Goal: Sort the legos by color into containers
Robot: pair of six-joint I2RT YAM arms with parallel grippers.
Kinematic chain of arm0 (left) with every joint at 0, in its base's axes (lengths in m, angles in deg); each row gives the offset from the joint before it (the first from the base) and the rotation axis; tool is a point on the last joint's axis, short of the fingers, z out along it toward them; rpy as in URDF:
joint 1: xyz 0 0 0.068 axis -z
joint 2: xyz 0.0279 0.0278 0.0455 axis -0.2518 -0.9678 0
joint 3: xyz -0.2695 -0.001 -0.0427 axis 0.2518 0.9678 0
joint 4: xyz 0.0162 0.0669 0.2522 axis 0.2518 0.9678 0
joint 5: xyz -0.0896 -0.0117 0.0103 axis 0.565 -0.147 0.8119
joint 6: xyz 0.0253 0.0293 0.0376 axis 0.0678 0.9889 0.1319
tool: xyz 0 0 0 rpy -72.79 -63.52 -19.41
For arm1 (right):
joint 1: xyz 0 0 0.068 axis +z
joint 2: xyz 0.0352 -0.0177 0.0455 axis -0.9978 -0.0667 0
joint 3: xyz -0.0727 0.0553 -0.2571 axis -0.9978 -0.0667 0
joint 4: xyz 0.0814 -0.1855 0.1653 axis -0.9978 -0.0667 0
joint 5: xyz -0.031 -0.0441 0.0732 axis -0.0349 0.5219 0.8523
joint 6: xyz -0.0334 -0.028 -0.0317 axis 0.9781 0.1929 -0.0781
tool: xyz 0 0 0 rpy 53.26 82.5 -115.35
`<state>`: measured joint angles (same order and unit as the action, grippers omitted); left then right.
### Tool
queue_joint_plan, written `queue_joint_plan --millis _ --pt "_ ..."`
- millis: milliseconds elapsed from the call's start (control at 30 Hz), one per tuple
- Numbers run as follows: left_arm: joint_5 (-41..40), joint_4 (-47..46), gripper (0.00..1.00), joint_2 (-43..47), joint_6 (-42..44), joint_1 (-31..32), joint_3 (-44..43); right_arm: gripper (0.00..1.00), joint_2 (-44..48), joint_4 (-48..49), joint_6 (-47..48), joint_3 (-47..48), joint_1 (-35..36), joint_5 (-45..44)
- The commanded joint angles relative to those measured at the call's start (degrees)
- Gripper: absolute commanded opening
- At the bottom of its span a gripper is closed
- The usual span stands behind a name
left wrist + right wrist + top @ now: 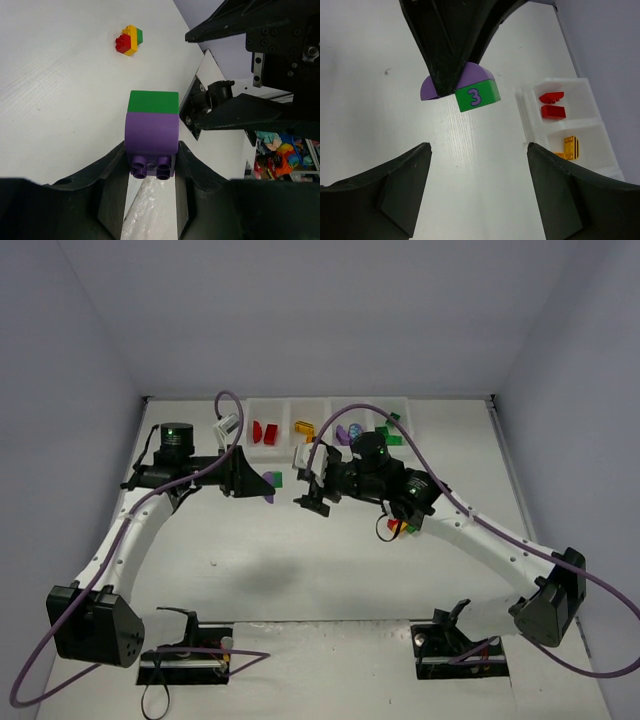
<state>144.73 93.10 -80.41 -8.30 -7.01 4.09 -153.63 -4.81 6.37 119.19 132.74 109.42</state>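
Sorting partly done, joined clumps left.
My left tool [150,152] pinches a purple-and-green clump [151,127] above the worktop [300,575]; my right tool [477,167] faces it, spread. Containers [330,405] hold several sorted bricks [264,430]; a red-yellow-green clump [129,39] lies unsorted.

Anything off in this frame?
Nothing spilled or damaged. Only oddity: two unsplit mixed-colour pieces. The purple-green clump is clamped in the left tool; the red-yellow-green clump lies loose on the table. Neither can be sorted by colour as is.
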Motion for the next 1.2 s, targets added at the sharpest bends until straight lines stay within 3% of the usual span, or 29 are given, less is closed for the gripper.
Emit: queue_joint_plan --millis 0,300,500,600,700,733,833,1167 --pt "3.2 1.6 0.0 0.6 3.1 0.7 -3.4 0.74 -0.7 2.3 3.3 2.3 2.3 -2.4" --pt "2.6 2.9 0.0 0.5 3.8 3.2 -3.7 0.74 -5.3 2.4 6.6 6.0 5.2 -4.4" --pt "2.2 3.2 0.0 0.7 4.1 3.7 -3.7 0.68 -7.5 2.4 8.0 8.1 5.6 -5.4" --pt "2.2 3.3 0.0 0.7 4.1 3.8 -3.7 0.59 -8.0 2.3 8.4 8.5 5.9 -5.5" --pt "2.2 3.4 0.0 0.6 4.2 3.8 -3.5 0.42 -8.2 2.3 8.8 8.4 6.1 -6.3" --pt "2.2 3.3 0.0 0.6 4.3 3.8 -3.5 0.26 -8.1 2.3 9.0 8.3 6.1 -6.4" --pt "2.2 3.6 0.0 0.6 4.6 3.8 -3.8 0.02 -7.7 2.3 9.2 7.3 6.2 -7.1" --pt "-0.8 2.4 0.0 1.2 4.5 3.7 -3.9 0.0 -5.2 3.0 8.0 -2.1 1.9 -15.9"
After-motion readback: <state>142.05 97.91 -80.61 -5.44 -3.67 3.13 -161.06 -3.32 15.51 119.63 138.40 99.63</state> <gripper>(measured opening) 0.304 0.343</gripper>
